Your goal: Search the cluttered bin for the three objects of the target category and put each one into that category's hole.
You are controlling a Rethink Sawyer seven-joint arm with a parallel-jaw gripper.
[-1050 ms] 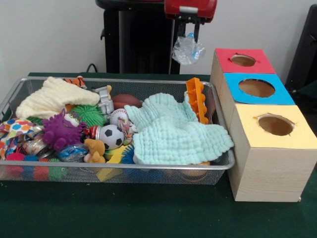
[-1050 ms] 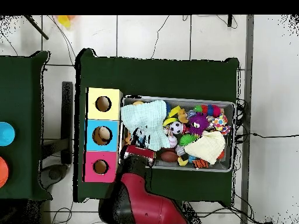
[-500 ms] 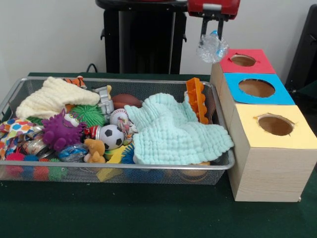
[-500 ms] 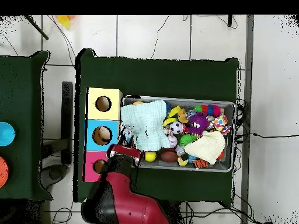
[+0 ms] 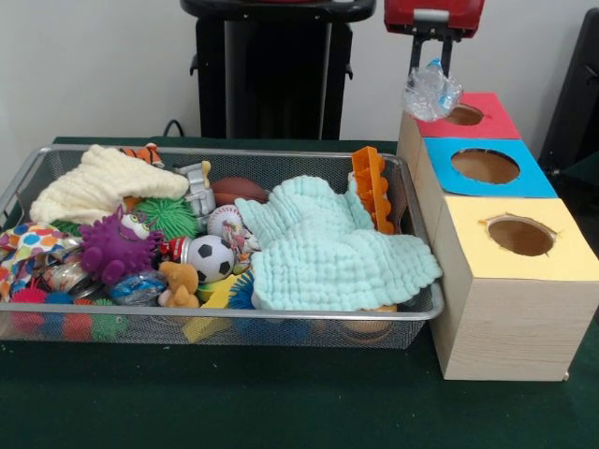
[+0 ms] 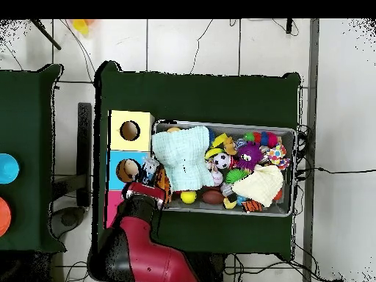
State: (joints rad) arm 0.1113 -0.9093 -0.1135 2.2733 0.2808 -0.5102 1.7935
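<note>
Jaws clamp a crumpled clear plastic bottle (image 5: 431, 92) high over the blue box's edge, so one delivery looks nearly finished; whether others are done I cannot tell. Beside the red hole, largest first: the dark green worktop (image 5: 281, 402), the mesh bin (image 5: 215, 323) full of toys, the mint cloth (image 5: 328, 248), then the blue hole (image 5: 485, 166) and yellow hole (image 5: 520, 236).

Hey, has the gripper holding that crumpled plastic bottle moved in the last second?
Yes. The gripper carried the bottle rightward in the front view, reaching the blue box's edge.
</note>
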